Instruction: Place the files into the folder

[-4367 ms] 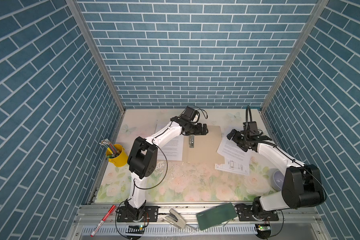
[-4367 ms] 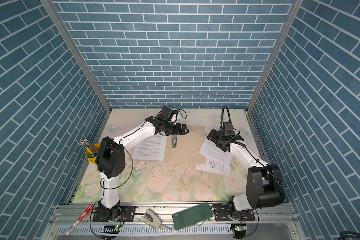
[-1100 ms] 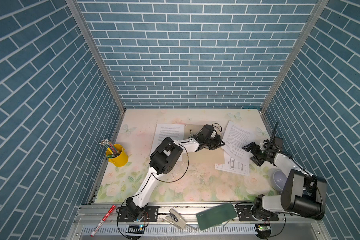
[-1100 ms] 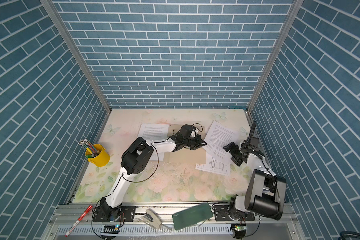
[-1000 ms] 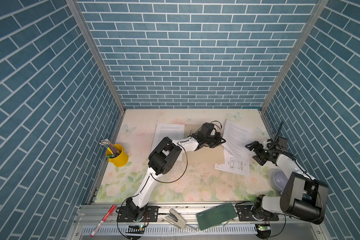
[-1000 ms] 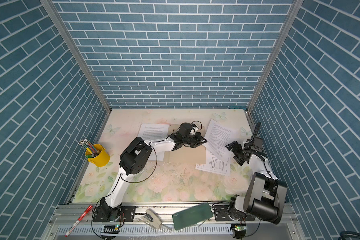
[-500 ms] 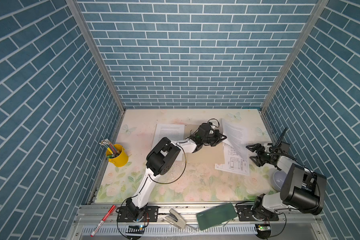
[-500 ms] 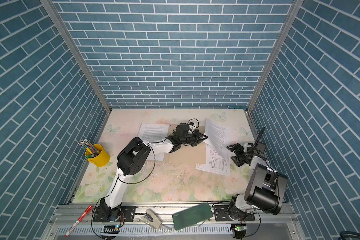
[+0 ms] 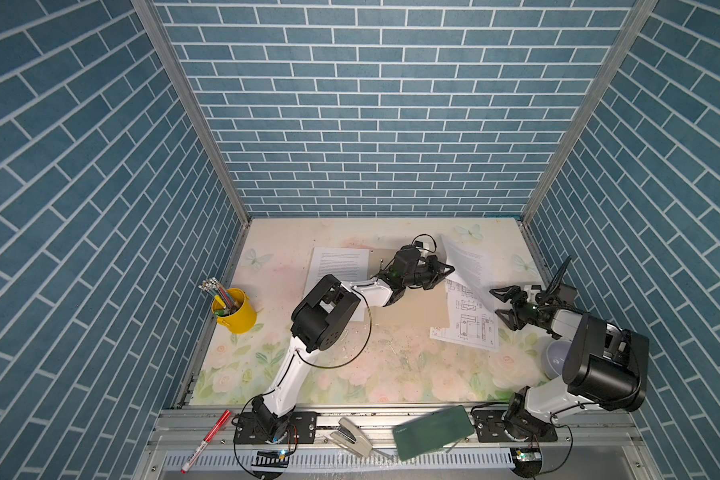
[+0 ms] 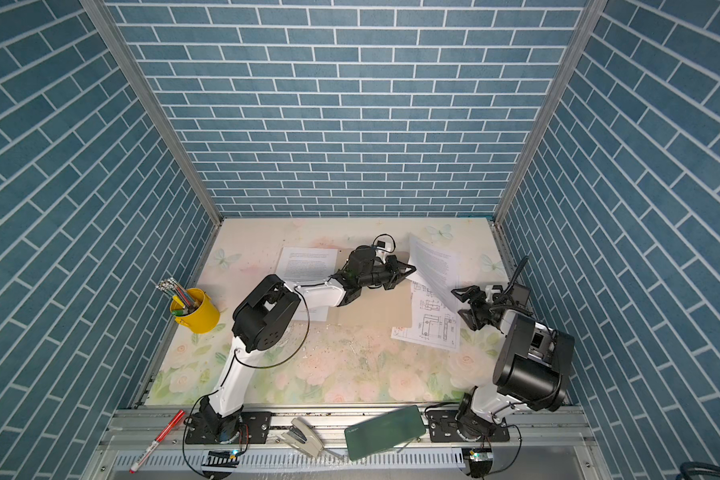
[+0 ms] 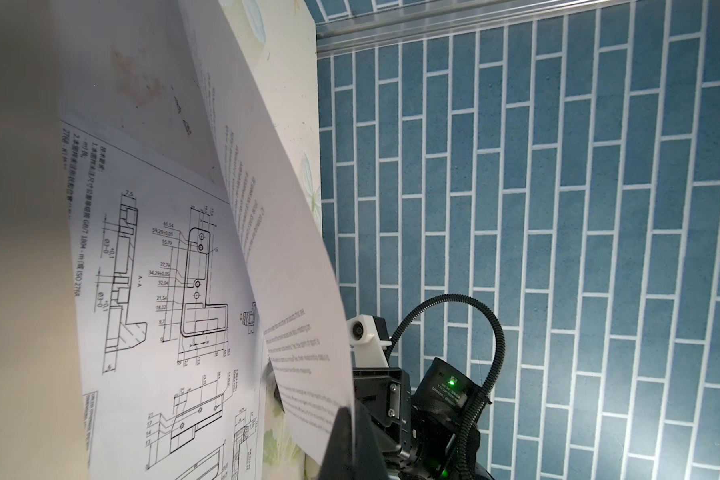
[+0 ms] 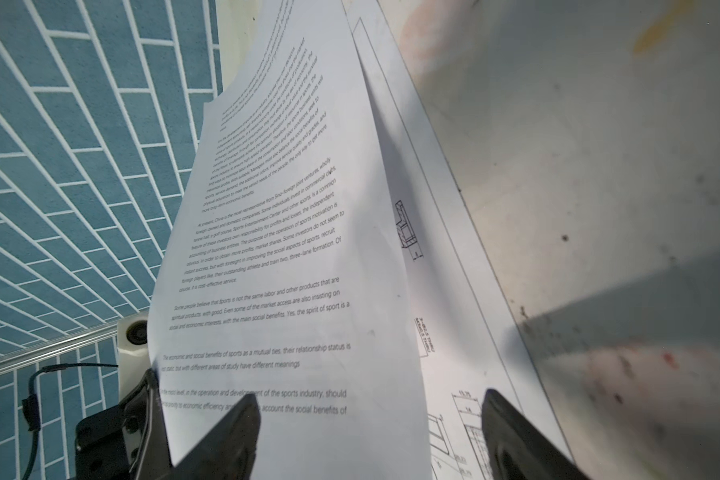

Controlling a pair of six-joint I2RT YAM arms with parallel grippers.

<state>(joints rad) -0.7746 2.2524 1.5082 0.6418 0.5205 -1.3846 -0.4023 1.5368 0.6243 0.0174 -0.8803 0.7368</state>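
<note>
In both top views the left gripper (image 9: 449, 271) (image 10: 410, 270) is closed on one edge of the lifted text sheet (image 9: 468, 270) (image 10: 437, 266). The sheet stands tilted in the air just beside the right border of the open folder (image 9: 416, 316) (image 10: 375, 311). The drawing sheet (image 9: 468, 328) lies flat, partly under that border and partly in the open on the table (image 9: 391, 374). The second text sheet (image 9: 339, 266) lies at the far left side of the folder, under the left arm. The right gripper (image 9: 495, 306) (image 10: 458, 305) has its jaws wide apart and holds nothing; it is near the free side of the raised paper.

In the left wrist view the lifted text sheet (image 11: 283, 257) bends over the drawing sheet (image 11: 163, 291), and one of the fingers (image 11: 344, 436) meets its lower corner. The pinch looks small, so I think the carry toward the folder should be slow, with the paper held high enough not to drag the drawing along.

In the right wrist view the right gripper (image 12: 368, 397) faces the printed side (image 12: 275, 249) with both jaws spread. It would be better to support this free edge lightly, or to stay clear of it, so that the sheet is laid down flat, the pinched edge first.
</note>
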